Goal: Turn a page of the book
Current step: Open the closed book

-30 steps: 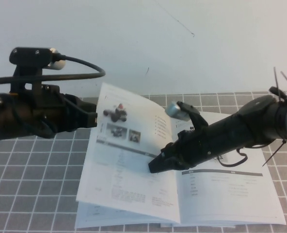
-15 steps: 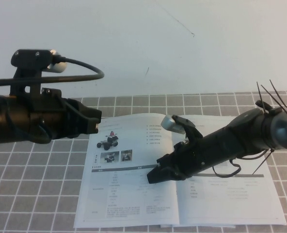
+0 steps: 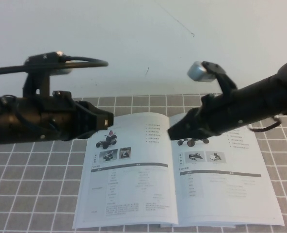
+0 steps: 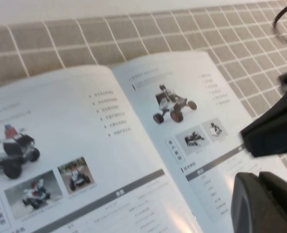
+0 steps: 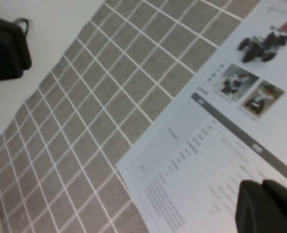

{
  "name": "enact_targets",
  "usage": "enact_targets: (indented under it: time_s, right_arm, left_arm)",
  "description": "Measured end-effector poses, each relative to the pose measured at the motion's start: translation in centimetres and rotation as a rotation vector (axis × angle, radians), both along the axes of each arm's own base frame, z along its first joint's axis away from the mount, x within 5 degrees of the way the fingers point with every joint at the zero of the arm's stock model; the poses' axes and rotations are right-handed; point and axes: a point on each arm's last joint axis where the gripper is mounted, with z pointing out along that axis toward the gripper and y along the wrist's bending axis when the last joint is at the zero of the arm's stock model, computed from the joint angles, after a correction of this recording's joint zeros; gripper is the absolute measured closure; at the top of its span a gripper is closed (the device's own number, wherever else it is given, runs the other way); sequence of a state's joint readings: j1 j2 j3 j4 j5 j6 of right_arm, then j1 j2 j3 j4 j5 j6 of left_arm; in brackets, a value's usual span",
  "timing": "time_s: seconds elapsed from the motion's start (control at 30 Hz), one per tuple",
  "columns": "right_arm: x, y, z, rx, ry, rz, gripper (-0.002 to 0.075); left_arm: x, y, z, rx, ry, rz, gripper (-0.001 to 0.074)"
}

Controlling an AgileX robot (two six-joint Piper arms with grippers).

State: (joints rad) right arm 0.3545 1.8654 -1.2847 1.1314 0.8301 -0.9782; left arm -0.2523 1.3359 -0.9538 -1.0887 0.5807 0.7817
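The book lies open and flat on the checked mat. The page lies flat as the left leaf, showing a wheeled rover and a table; it also shows in the right wrist view. My right gripper is shut and empty, raised above the book's spine near its far edge. My left gripper is shut and empty, hovering over the book's far left corner. The left wrist view shows both open pages, its own shut fingers, and my right gripper above the right leaf.
A grey checked mat covers the table around the book. A white wall stands behind it. The left arm's black cable arcs above its wrist.
The lifted page has dropped flat onto the left side. My right gripper has risen off the book and drawn back to the right. My left gripper has edged to the right.
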Motion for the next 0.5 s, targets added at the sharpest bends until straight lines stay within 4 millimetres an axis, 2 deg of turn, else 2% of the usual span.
enact_targets:
  time_s: [0.1, 0.3, 0.4, 0.5]
  right_arm:
    - [0.0, -1.6, -0.1, -0.104, 0.015, -0.005, 0.0727]
    - [-1.0, -3.5, -3.1, -0.348, 0.090, -0.005, 0.0727]
    - [-1.6, -4.3, -3.7, -0.432, 0.094, 0.009, 0.0727]
    - [-2.3, -5.3, -2.4, -0.515, 0.054, 0.017, 0.0727]
  left_arm:
    - [1.1, -0.4, -1.8, 0.006, 0.050, -0.017, 0.0738]
    - [3.0, -1.4, -6.1, 0.011, 0.185, -0.060, 0.0738]
    - [3.1, -1.7, -6.5, 0.023, 0.175, -0.087, 0.0738]
    - [2.7, -1.6, -5.4, 0.030, 0.124, -0.085, 0.0738]
